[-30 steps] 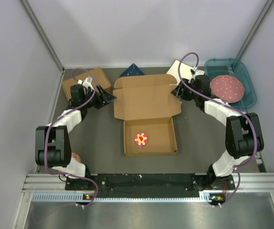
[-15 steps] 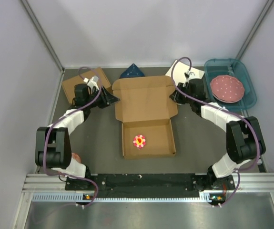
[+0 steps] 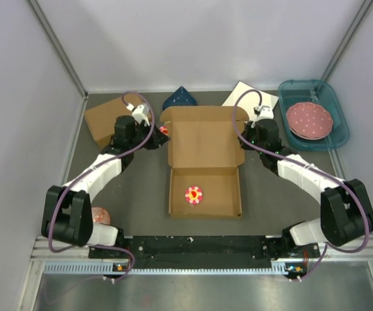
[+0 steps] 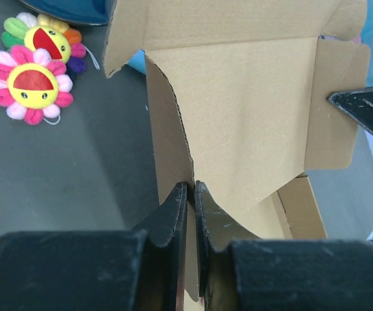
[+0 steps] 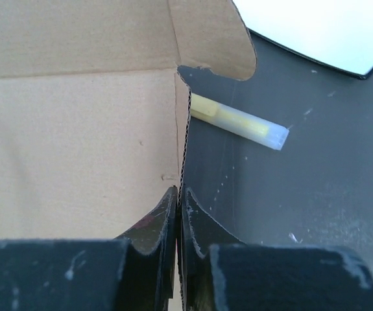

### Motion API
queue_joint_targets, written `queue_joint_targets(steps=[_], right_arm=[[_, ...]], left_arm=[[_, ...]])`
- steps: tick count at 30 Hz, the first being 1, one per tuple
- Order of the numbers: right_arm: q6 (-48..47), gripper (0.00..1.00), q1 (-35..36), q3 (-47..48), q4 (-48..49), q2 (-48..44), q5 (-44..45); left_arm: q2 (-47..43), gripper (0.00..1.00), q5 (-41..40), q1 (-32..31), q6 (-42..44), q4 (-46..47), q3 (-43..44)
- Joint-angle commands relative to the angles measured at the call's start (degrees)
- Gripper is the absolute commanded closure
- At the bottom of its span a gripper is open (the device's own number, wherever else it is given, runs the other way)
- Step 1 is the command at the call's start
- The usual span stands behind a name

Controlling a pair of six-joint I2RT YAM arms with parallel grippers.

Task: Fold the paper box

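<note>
1. Top view: the paper box, a plain brown cardboard mailer cut-out with flaps, lies at the middle of the dark grey table. Its shallow tray is toward the arms and its lid panel is on the far side.
2. A small pink flower toy with a yellow centre sits in the tray.
3. The left gripper is at the lid's left edge and the right gripper is at its right edge.
4. Left wrist view: the black fingers are pressed together, pinching a thin side flap seen edge-on. A pink-petalled plush flower and a rainbow-petalled plush flower lie touching on the table to the left.
5. Right wrist view: the black fingers pinch the corrugated edge of the lid's side. A pale yellow tube lies just beside the flap, with a white sheet farther off.
</note>
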Motion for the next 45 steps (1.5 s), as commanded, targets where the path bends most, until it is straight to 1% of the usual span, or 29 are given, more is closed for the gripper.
queue_joint_targets(steps=[1,2,5,11,16,21,22,24,25,26,27,29,30,32,33,36,40,42,45], right_arm=[[-0.35,0.98,4.18,-2.94,2.22,-4.53,6.25],[-0.18,0.99,4.97,-3.38,2.22,-5.23,8.17],[0.70,1.00,7.35,-4.88,2.05,-5.94,11.95],[2.81,1.00,10.24,-8.04,1.78,-7.78,16.79],[3.43,1.00,11.83,-10.50,1.35,-9.71,19.17],[3.34,1.00,12.89,-11.21,-0.50,-11.56,19.88],[3.34,0.94,13.06,-11.21,-1.29,-12.43,19.80],[3.17,0.87,13.06,-10.86,-2.52,-13.05,19.79],[2.73,0.80,12.98,-10.07,-3.05,-13.49,19.97],[2.55,0.76,12.98,-9.46,-4.71,-14.02,19.97],[1.85,0.68,13.06,-8.15,-5.59,-14.20,19.88],[0.89,0.59,12.89,-6.38,-9.09,-14.46,19.71],[-0.34,0.50,12.89,-4.11,-10.77,-14.29,19.36],[-1.75,0.45,12.80,-1.29,-13.85,-13.68,17.95],[-3.06,0.41,12.89,1.85,-17.78,-12.98,17.51],[-5.00,0.36,12.01,7.75,-24.12,-11.83,15.06],[-6.59,0.36,9.47,14.00,-30.38,-10.43,8.22],[-7.20,0.36,8.41,17.68,-33.36,-9.02,7.14],[-8.08,0.35,7.01,20.51,-37.94,-6.29,4.95]], left_arm=[[-5.57,0.91,-7.19,-4.22,2.02,5.25,-4.00],[-6.19,0.93,-9.20,-4.67,1.58,6.40,-6.01],[-8.48,0.96,-11.77,-6.25,0.18,10.61,-9.62],[-11.29,0.98,-18.27,-10.47,0.17,15.90,-14.98],[-12.61,0.99,-23.45,-14.33,0.70,22.22,-19.21],[-14.19,0.98,-26.53,-17.06,2.36,26.97,-23.08],[-14.46,0.99,-27.06,-17.67,2.54,27.41,-23.51],[-15.42,0.99,-27.42,-17.85,3.16,27.33,-23.52],[-15.69,0.99,-29.24,-17.94,3.42,27.33,-23.52],[-16.30,1.00,-29.96,-17.94,3.86,27.24,-23.43],[-16.48,1.00,-30.31,-17.94,4.13,27.07,-23.34],[-17.18,1.00,-30.93,-17.94,5.18,26.54,-22.91],[-17.36,1.00,-31.54,-17.94,5.53,26.54,-22.82],[-17.71,1.00,-32.07,-17.94,5.97,26.54,-22.47],[-17.71,1.00,-32.51,-17.94,6.58,26.54,-22.38],[-17.97,1.00,-33.57,-17.94,7.90,28.81,-22.81],[-17.89,1.00,-36.20,-17.94,9.22,32.86,-23.96],[-17.54,1.00,-37.08,-17.94,9.75,34.96,-24.31],[-17.10,1.00,-39.36,-17.94,10.10,38.04,-25.45]])
